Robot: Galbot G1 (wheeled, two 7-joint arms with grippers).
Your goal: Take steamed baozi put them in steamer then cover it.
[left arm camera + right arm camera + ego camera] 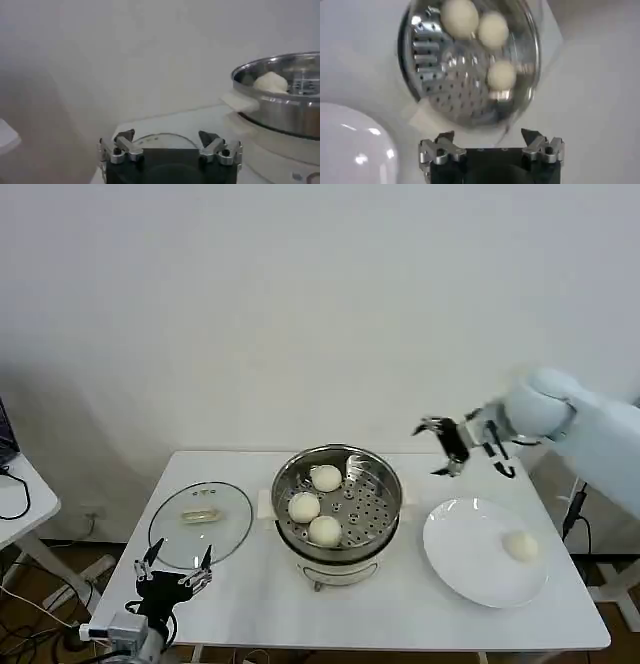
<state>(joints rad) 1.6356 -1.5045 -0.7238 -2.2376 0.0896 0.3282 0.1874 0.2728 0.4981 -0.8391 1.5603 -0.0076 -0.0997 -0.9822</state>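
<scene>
The shiny steamer (366,510) stands mid-table with three steamed baozi (304,506) on its perforated tray. A fourth baozi (520,546) lies on the white plate (465,556) to the right. The glass cover (172,536) with its cream handle lies flat on the table to the left. My right gripper (446,447) hovers open and empty in the air between steamer and plate. The right wrist view looks down on the steamer (450,87), its baozi (501,75) and the open right gripper (489,141). My left gripper (175,570) waits open by the cover's near edge.
The white table (400,616) has bare room in front of the steamer. In the left wrist view the steamer's wall (285,112) and one baozi (271,81) show beyond the open left gripper (170,141) and the cover (162,138). A side table (20,504) stands at far left.
</scene>
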